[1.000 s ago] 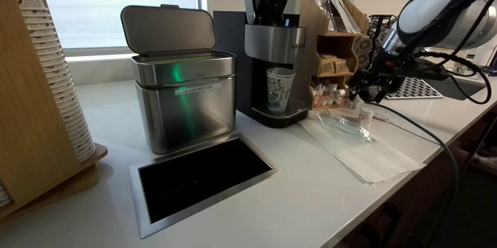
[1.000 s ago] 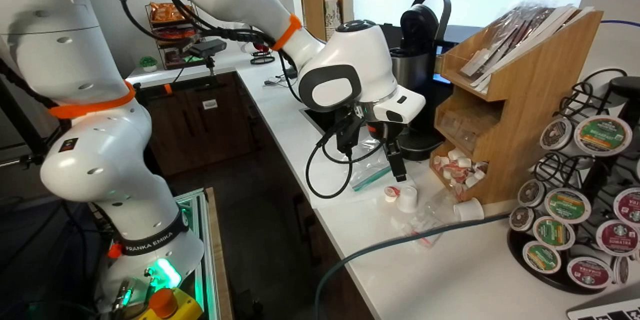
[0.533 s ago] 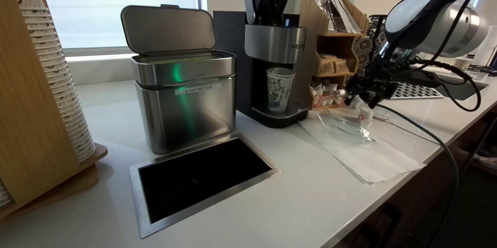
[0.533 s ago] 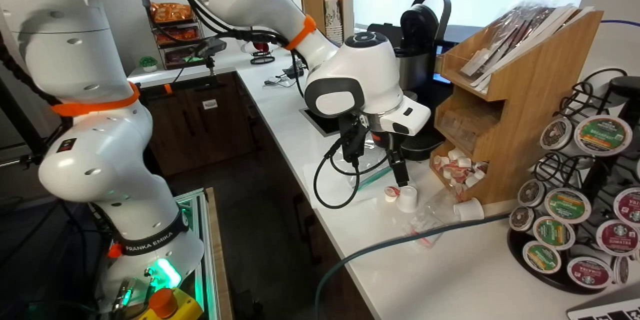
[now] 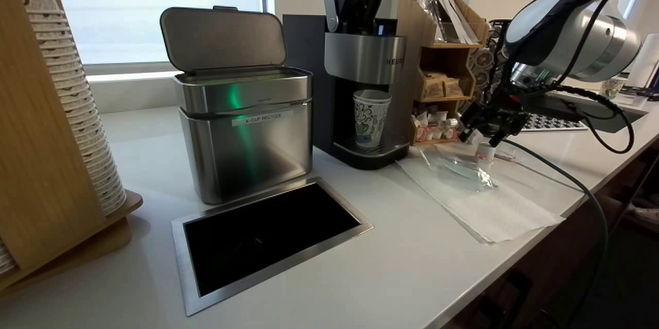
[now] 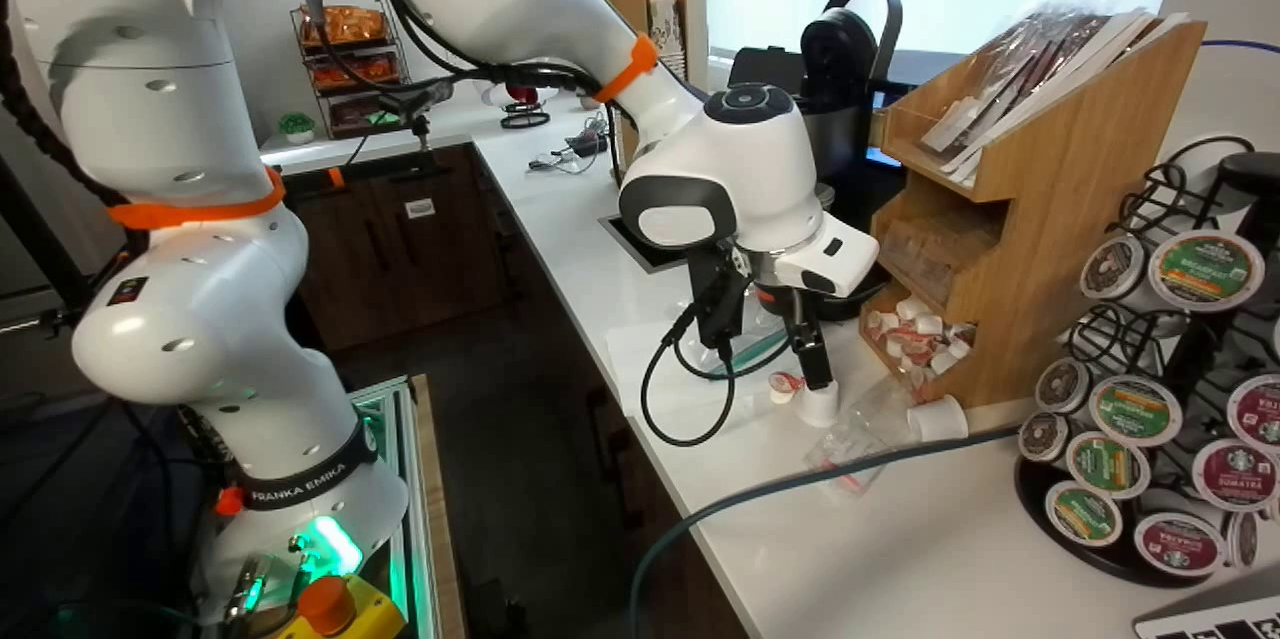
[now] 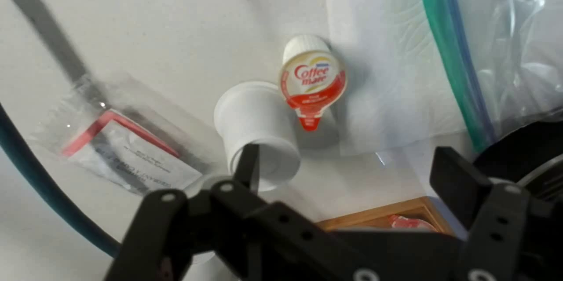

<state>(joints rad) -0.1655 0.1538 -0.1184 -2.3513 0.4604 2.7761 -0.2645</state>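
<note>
Gripper (image 7: 349, 158) lower: that is what has just changed for me. In both exterior views it sits nearer the counter (image 6: 920, 539) than 1 second ago, and it has drawn nearer the white cup (image 7: 253, 127), while the small things below look unmoved. In the wrist view I see the 2 fingers (image 7: 457, 180) spread wide, holding nothing; 1 of them overlaps the mouth of the cup, and whether it touches I cannot tell. The cup sits on the counter, open end showing in that view, with a creamer (image 7: 313, 78) just beside it, its red-and-cream lid also in plain sight. For the work in hand, I judge that this shortens the reach to those 2 things, with neither gripped so far. About them lie a wrapped packet (image 7: 136, 153), a paper towel (image 7: 378, 96) and a zip bag (image 7: 523, 52) with a green strip. A cable (image 7: 33, 182) runs across the counter, and a wooden rack (image 6: 1090, 189) and a coffee machine (image 5: 363, 53) stand near. A tipped cup (image 6: 938, 419) lies on its side near the foot of that rack, just beside the cable.
</note>
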